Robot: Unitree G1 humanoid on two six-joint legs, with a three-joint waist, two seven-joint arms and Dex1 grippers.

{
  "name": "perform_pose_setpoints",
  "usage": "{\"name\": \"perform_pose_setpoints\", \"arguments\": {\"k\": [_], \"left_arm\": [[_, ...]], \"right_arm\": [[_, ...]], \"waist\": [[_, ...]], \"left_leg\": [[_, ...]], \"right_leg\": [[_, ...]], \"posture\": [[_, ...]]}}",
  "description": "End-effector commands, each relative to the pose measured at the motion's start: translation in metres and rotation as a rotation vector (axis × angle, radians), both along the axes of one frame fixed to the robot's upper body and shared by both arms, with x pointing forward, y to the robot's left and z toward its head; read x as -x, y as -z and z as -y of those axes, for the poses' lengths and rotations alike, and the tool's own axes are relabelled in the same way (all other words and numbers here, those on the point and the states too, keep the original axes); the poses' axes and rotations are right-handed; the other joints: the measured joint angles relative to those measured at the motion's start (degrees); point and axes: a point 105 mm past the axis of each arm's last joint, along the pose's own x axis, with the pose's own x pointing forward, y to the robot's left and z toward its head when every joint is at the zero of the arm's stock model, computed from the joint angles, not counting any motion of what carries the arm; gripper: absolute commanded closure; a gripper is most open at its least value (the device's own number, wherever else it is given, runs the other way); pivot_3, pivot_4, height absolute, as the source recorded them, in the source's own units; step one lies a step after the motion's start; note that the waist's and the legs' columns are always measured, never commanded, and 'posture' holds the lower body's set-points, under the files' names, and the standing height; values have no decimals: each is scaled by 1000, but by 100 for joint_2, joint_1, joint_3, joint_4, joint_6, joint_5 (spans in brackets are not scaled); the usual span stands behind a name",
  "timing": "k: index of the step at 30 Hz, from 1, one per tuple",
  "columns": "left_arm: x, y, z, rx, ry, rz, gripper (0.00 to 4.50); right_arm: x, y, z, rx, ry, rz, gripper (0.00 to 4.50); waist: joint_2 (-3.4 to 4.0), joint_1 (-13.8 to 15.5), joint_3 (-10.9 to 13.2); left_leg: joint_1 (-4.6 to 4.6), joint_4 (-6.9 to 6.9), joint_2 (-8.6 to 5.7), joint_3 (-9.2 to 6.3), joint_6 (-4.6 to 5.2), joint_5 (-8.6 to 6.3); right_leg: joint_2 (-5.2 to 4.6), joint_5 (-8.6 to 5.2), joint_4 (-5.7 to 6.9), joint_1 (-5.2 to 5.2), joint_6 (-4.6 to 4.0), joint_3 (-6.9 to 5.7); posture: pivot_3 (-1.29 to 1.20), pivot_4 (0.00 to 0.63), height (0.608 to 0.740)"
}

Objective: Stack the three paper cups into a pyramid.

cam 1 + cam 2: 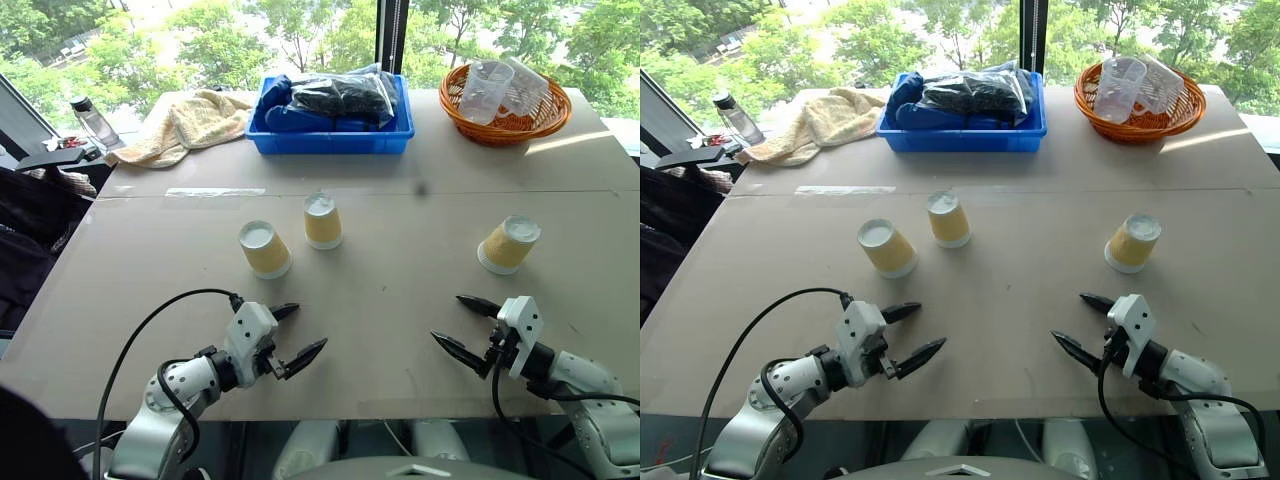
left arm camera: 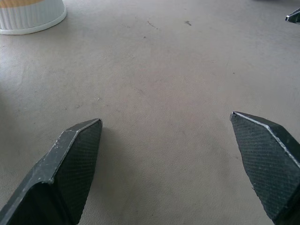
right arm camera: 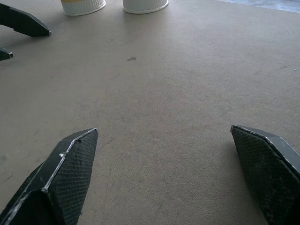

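Three paper cups stand upside down and apart on the tan table: the left cup (image 1: pixel 265 249) and middle cup (image 1: pixel 322 220) near each other at centre frame, the right cup (image 1: pixel 509 244) off at mid-right. Nothing is stacked yet, so this looks like the start. The left gripper (image 1: pixel 291 335) and right gripper (image 1: pixel 464 326), at the lower frame, are both spread wide and empty; next, probably, one must reach up-frame to a cup.

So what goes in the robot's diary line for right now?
cups: three paper cups upside down, apart, unstacked | left gripper: open, empty | right gripper: open, empty | pyramid: not started
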Motion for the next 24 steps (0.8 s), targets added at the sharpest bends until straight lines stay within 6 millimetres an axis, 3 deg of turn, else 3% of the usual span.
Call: {"name": "perform_pose_setpoints", "arguments": {"k": [1,19,24], "left_arm": [[-2,-4,-2,11,-23,27,0],[-4,-7,-9,33,-36,45,0],[-3,-23,-10,85,-44,101,0]], "right_arm": [[1,-5,3,-6,14,39,30],[-3,1,1,-1,35,42,30],[0,-3,0,11,-20,81,30]], "waist": [[2,0,1],[5,-1,5],[5,-1,5]], "left_leg": [[0,0,0,0,0,0],[1,1,0,0,0,0],[1,2,0,0,0,0]], "right_leg": [[0,0,0,0,0,0],[1,0,2,0,0,0],[1,0,2,0,0,0]], "posture": [[0,150,740],[0,150,740],[0,150,740]]}}
